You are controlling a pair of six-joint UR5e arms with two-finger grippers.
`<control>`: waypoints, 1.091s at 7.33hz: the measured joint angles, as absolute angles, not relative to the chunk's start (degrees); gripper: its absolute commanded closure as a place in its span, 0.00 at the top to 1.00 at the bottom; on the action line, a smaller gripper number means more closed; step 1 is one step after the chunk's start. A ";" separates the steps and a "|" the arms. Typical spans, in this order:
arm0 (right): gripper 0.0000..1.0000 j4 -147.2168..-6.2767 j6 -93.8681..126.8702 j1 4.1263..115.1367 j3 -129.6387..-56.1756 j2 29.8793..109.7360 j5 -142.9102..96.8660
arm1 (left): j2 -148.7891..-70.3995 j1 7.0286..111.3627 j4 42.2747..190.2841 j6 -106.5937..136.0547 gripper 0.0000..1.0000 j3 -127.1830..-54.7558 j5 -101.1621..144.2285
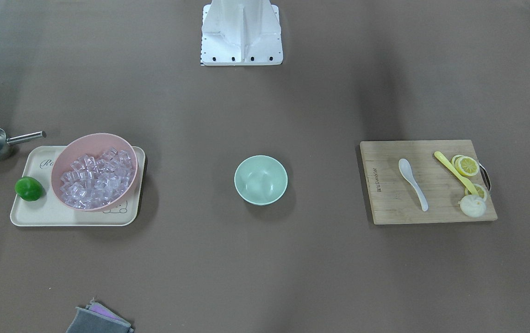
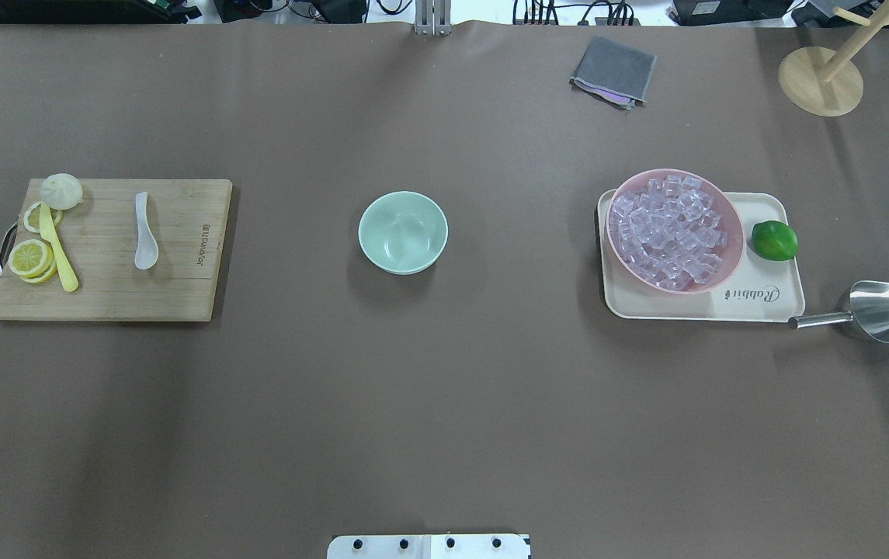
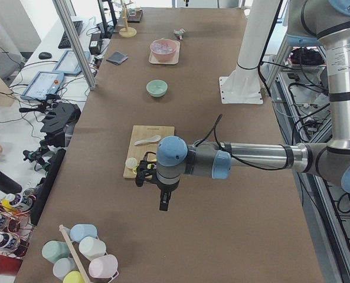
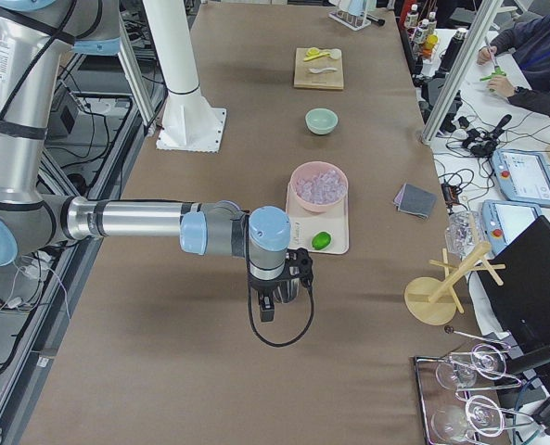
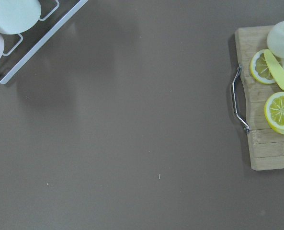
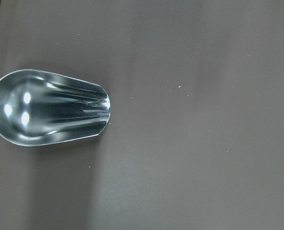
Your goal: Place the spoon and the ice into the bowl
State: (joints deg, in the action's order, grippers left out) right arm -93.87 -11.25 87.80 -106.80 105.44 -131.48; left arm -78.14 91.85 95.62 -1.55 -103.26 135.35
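The white spoon [image 1: 412, 182] lies on a wooden cutting board [image 1: 394, 203], also in the overhead view [image 2: 144, 233]. The empty mint-green bowl [image 1: 260, 179] stands at the table's middle [image 2: 403, 232]. Clear ice cubes [image 1: 98, 178] fill a pink bowl [image 2: 733, 248] on a cream tray [image 2: 755, 307]. My left gripper [image 3: 163, 205] hangs over bare table beyond the board's handle end. My right gripper [image 4: 265, 313] hangs over bare table beside the steel scoop [image 6: 51, 108]. Both show only in the side views, so I cannot tell whether they are open or shut.
A yellow utensil [image 2: 58, 252], lemon slices [image 2: 31, 258] and a bun [image 2: 61, 190] share the board. A lime [image 2: 774, 240] sits on the tray. A grey cloth [image 2: 613, 71] and a wooden stand [image 2: 819, 81] are at the far edge. A cup rack [image 5: 17, 28] is near the left gripper.
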 measured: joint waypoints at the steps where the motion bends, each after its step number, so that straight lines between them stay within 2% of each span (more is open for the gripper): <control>1: 1.00 -93.87 -11.25 87.80 -106.79 105.45 -131.48 | -77.98 91.85 95.67 -1.57 1.00 -103.34 135.37; 8: 1.00 -93.79 -11.20 87.82 -107.08 105.47 -131.70 | -77.43 91.75 95.87 -1.57 0.99 -103.80 135.46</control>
State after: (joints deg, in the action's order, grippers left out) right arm -93.79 -11.20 87.82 -107.08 105.47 -131.70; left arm -77.43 91.75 95.87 -1.57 -103.80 135.46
